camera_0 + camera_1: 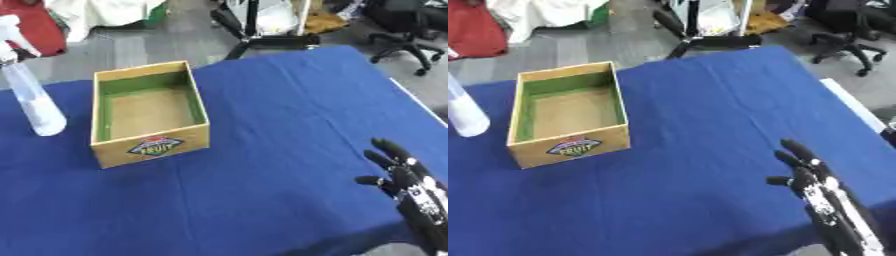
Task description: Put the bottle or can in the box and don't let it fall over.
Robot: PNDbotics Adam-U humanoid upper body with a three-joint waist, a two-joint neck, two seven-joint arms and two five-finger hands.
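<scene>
Spray bottle [33, 100] upright left of box [149, 114], well apart from open-fingered right hand [409, 182].

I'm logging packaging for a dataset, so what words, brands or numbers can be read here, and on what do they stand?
"FRUIT": on the diamond-shaped label on the near side of the box.
Smaller marks on that label above the word: too blurred to read.
Spray bottle: no readable text.
Right hand, open at the lower right: white marks, unreadable.
</scene>
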